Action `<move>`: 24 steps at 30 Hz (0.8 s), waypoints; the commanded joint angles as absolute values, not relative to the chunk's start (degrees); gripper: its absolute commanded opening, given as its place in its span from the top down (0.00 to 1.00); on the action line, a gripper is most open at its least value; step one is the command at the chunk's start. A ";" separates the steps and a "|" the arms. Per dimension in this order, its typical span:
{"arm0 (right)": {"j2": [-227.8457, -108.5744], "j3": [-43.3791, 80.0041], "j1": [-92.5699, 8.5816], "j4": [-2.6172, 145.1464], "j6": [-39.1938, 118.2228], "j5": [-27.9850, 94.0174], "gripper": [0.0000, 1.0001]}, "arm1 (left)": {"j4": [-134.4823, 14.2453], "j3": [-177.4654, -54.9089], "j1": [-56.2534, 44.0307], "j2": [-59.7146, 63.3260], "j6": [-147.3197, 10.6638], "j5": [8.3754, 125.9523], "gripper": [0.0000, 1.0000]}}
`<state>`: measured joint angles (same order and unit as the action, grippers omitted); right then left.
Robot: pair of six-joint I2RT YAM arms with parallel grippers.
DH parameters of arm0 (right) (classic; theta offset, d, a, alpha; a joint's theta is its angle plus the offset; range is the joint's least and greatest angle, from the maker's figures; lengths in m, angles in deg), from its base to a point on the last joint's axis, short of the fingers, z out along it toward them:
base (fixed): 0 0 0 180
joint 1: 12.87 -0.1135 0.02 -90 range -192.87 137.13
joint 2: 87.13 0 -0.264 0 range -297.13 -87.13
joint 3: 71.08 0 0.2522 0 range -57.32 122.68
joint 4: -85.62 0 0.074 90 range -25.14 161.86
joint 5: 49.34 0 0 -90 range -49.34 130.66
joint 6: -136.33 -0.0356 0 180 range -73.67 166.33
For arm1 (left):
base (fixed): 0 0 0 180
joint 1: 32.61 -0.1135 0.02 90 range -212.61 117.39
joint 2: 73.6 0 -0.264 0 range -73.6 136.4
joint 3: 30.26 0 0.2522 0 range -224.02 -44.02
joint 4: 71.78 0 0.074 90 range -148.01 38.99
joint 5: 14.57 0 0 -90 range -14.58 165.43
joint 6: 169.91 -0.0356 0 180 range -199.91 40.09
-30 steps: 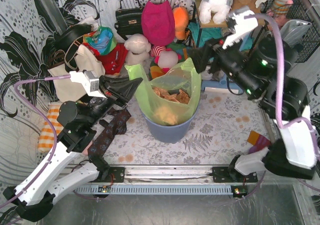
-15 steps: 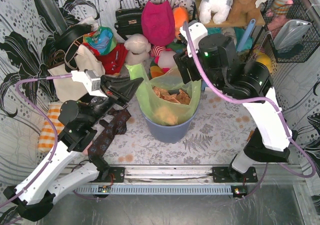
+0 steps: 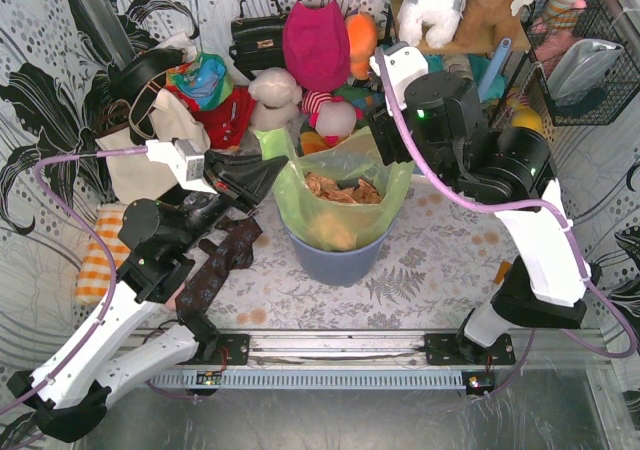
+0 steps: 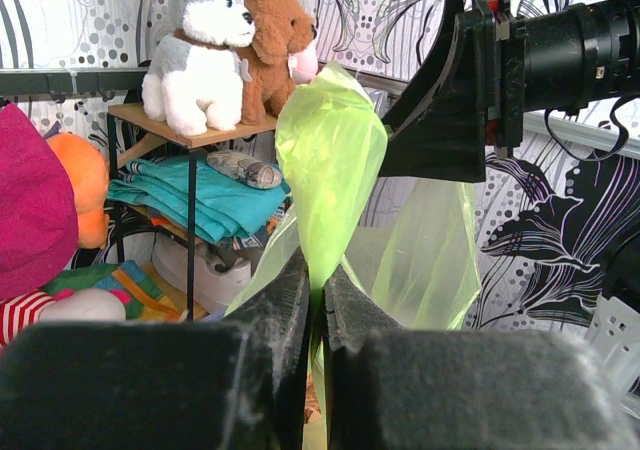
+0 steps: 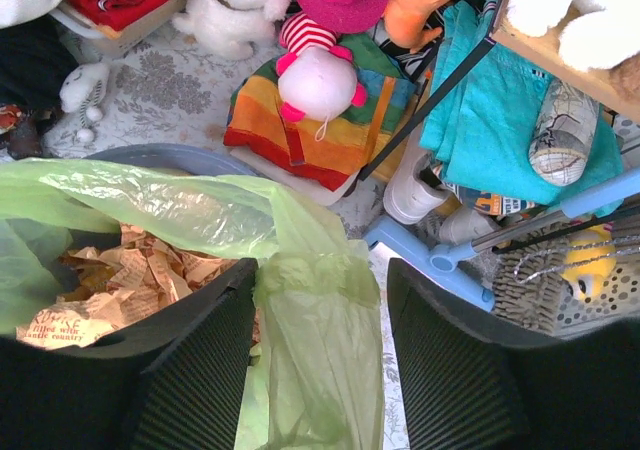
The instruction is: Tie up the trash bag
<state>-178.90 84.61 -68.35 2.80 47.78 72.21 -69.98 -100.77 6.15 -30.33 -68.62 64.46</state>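
Lining bin [image 3: 335,260], trash bag [image 3: 300,190], likely limp and slippery; grip rim flaps: left tool [image 4: 315,270] pinches one, right tool [image 5: 322,280] spread astride other.

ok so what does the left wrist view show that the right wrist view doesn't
Only the left wrist view: the left hand shut on an upright flap of the thin translucent lime-green plastic trash bag, and the face of the grey-and-white husky plush toy. Only the right wrist view: the crumpled orange-brown paper inside the bag, the rim of the blue-grey round bin, and the right hand open astride another flap. Both: the bag and the folded teal cloth.
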 commanded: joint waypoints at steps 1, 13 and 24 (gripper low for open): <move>-177.04 84.87 -68.71 0.84 47.69 71.31 0.43 | -70.40 -101.76 5.78 -30.59 -68.92 65.01 0.85; -172.14 76.46 -68.75 7.55 47.41 74.42 0.76 | -70.28 -102.11 5.75 -30.34 -68.61 64.73 0.85; -156.37 46.24 -68.76 52.69 54.60 67.13 0.90 | -72.20 -101.60 5.79 -31.10 -67.46 65.01 0.87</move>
<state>-160.19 53.18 -68.42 30.26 51.32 71.86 -68.67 -100.77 6.15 -30.23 -68.14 64.46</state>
